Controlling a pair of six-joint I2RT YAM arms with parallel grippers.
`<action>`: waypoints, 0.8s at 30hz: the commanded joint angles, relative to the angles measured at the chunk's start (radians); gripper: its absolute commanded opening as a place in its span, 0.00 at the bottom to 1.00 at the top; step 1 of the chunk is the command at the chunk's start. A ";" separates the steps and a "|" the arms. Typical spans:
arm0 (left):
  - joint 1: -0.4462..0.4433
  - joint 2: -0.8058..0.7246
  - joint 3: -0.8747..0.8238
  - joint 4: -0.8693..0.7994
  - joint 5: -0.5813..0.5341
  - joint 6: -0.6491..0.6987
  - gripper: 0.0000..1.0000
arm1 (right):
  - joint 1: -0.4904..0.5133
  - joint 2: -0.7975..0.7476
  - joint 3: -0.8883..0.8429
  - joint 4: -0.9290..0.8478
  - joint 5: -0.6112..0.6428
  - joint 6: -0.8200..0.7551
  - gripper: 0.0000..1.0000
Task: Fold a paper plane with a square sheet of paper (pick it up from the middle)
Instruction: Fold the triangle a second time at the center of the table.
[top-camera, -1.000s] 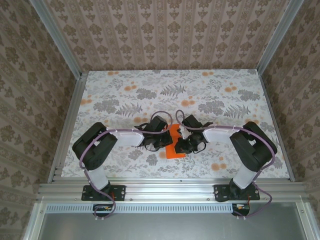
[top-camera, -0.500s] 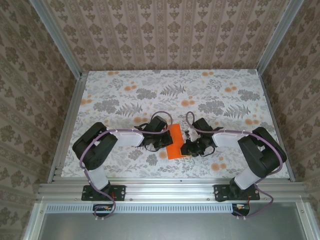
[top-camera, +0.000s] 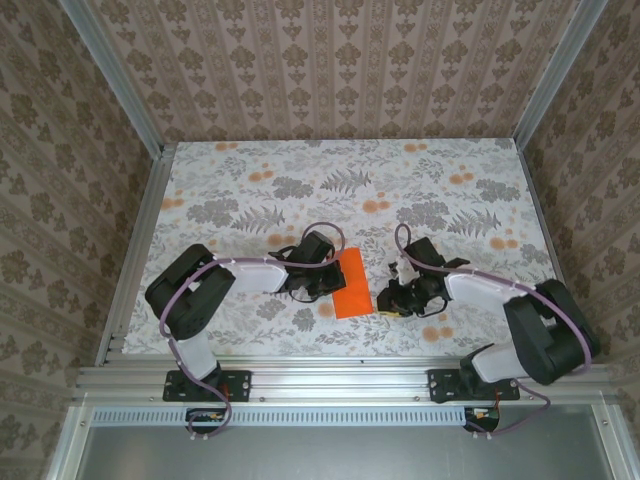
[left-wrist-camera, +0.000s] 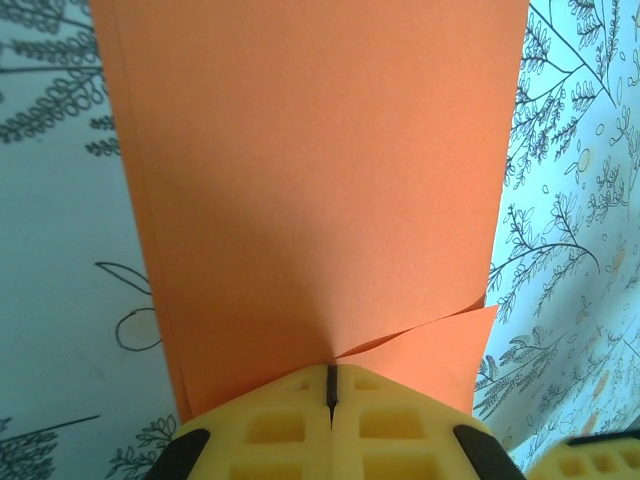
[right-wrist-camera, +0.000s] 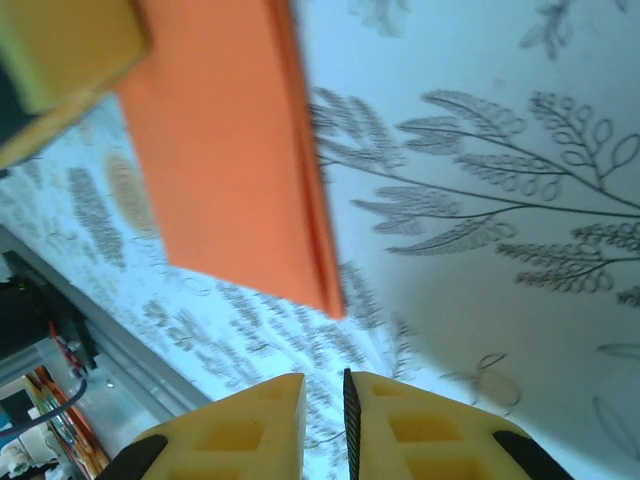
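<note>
Where the two arms reach in from their bases at the near edge of the table (top-camera: 470, 200), their grippers face each other low over the floral print, the orange sheet of paper (top-camera: 352, 284) between them. The left gripper (top-camera: 322, 280) is clamped on the sheet's left edge. In its wrist view the yellow pads (left-wrist-camera: 290, 425) press together, with only a thin dark seam between them and the paper pinched there. A small flap of a second layer curls out just to the right of the pinch. From there the sheet runs away from the pads as a flat, folded rectangle, a doubled edge showing along its left side.

The right gripper (top-camera: 392, 297) sits just beside the sheet's right edge, apart from it and holding nothing. Its two yellow fingers (right-wrist-camera: 400, 430) are drawn almost together with a narrow slit between them. Beyond them, the sheet's near corner points down toward the tabletop. Whether the sheet touches the table cannot be told.
</note>
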 joint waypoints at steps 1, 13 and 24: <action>0.010 0.051 -0.016 -0.131 -0.072 0.026 0.03 | 0.010 -0.028 0.062 -0.023 -0.014 0.037 0.20; 0.003 0.054 0.008 -0.143 -0.071 0.030 0.03 | 0.133 0.268 0.210 0.072 -0.016 0.068 0.21; 0.005 0.062 0.028 -0.164 -0.074 0.047 0.03 | 0.108 0.273 0.068 0.058 0.054 0.014 0.21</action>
